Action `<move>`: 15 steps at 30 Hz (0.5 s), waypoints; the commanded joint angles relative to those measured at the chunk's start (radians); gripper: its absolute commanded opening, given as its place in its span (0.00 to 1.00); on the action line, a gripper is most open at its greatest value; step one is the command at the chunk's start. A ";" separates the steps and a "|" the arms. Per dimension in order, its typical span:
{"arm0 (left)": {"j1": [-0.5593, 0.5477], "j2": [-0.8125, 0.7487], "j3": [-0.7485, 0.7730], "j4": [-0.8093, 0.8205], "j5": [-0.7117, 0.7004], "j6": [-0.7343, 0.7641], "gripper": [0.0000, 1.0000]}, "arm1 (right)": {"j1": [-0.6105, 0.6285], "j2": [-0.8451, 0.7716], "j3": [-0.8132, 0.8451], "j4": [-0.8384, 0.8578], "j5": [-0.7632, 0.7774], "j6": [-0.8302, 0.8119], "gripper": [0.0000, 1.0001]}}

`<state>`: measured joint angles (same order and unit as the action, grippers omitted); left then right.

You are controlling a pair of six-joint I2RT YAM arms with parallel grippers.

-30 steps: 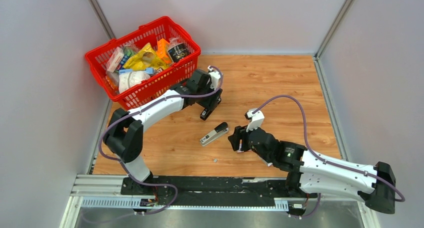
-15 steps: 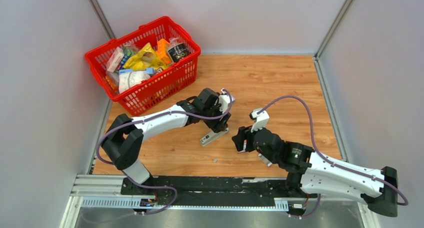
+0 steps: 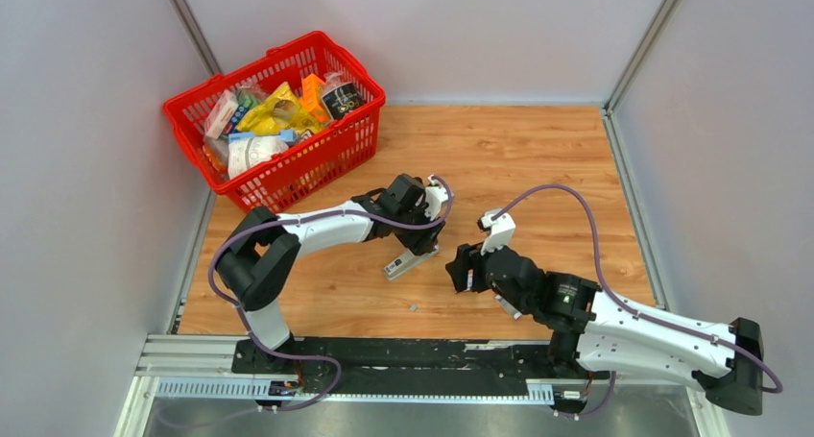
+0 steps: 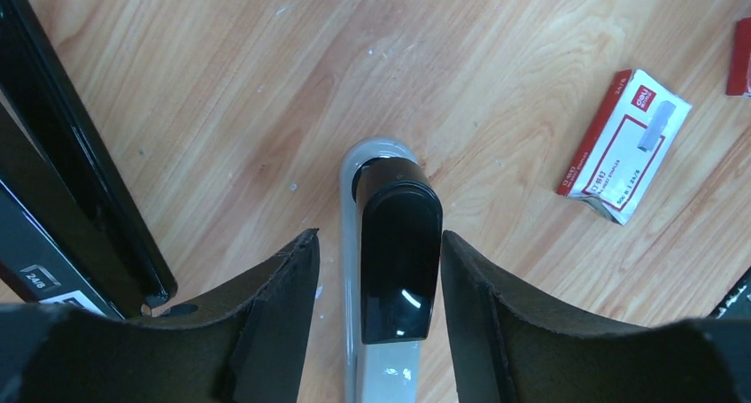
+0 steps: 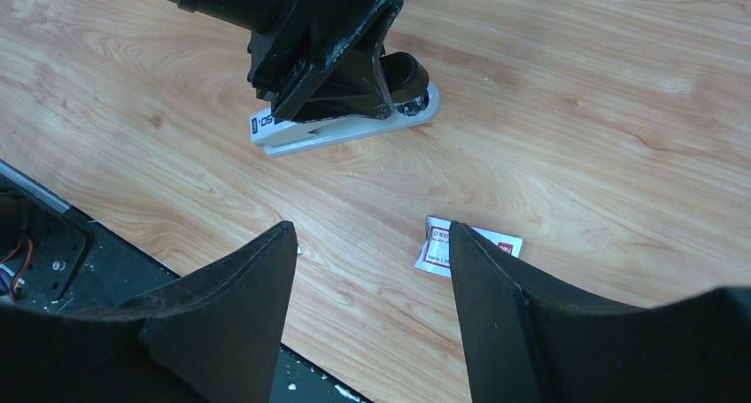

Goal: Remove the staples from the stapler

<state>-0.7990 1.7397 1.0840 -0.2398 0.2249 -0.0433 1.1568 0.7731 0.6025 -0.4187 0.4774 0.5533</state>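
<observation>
The stapler (image 3: 405, 262) lies flat on the wooden table with its black top arm (image 4: 398, 244) down over the grey base (image 4: 354, 208). No staples show. My left gripper (image 4: 376, 236) is open and lowered over it, one finger on each side of the black arm; the right finger is very close and the left finger stands clear of the base. From the right wrist the stapler (image 5: 354, 128) shows under the left gripper (image 5: 328, 62). My right gripper (image 5: 372, 228) is open and empty, hovering just right of the stapler (image 3: 461, 267).
A small white red-marked staple box (image 4: 624, 146) lies on the wood near the right gripper, partly behind its finger (image 5: 438, 248). A red basket (image 3: 298, 163) full of packets stands at the back left. A black rail (image 3: 384, 355) runs along the near edge.
My left gripper has swung from beside the basket toward the near right and come down over the stapler. The right gripper has shifted slightly to the right.
</observation>
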 commanded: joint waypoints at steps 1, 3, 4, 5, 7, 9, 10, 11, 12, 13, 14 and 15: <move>-0.008 0.001 -0.016 0.056 -0.013 0.008 0.59 | 0.000 0.005 -0.003 0.023 0.010 0.010 0.67; -0.009 0.000 -0.016 0.059 -0.021 0.006 0.55 | -0.002 0.008 -0.004 0.026 0.010 0.010 0.67; -0.009 0.000 -0.016 0.057 -0.025 0.006 0.50 | -0.002 0.011 -0.004 0.029 0.009 0.010 0.67; -0.009 0.001 -0.018 0.057 -0.028 0.003 0.47 | -0.002 0.014 -0.004 0.029 0.007 0.008 0.67; -0.011 0.001 -0.021 0.059 -0.033 0.000 0.41 | -0.002 0.018 -0.006 0.034 0.006 0.013 0.67; -0.012 -0.003 -0.024 0.059 -0.041 -0.001 0.36 | -0.002 0.022 -0.007 0.035 0.004 0.014 0.67; -0.012 -0.005 -0.027 0.062 -0.045 -0.001 0.31 | -0.002 0.023 -0.007 0.037 0.003 0.016 0.66; -0.014 -0.008 -0.030 0.065 -0.045 -0.003 0.25 | -0.002 0.025 -0.009 0.037 0.004 0.019 0.66; -0.016 -0.011 -0.032 0.065 -0.051 -0.003 0.00 | -0.002 0.022 -0.009 0.037 0.003 0.017 0.66; -0.016 -0.017 -0.033 0.065 -0.059 -0.004 0.00 | -0.002 0.022 -0.010 0.038 0.006 0.017 0.66; -0.020 -0.020 -0.036 0.063 -0.071 -0.004 0.00 | -0.002 0.019 -0.010 0.035 0.010 0.017 0.66; -0.020 -0.031 -0.038 0.059 -0.071 -0.003 0.00 | -0.002 0.017 -0.010 0.035 0.012 0.017 0.66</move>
<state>-0.8108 1.7428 1.0645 -0.1993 0.1883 -0.0502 1.1568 0.7979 0.6010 -0.4141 0.4767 0.5575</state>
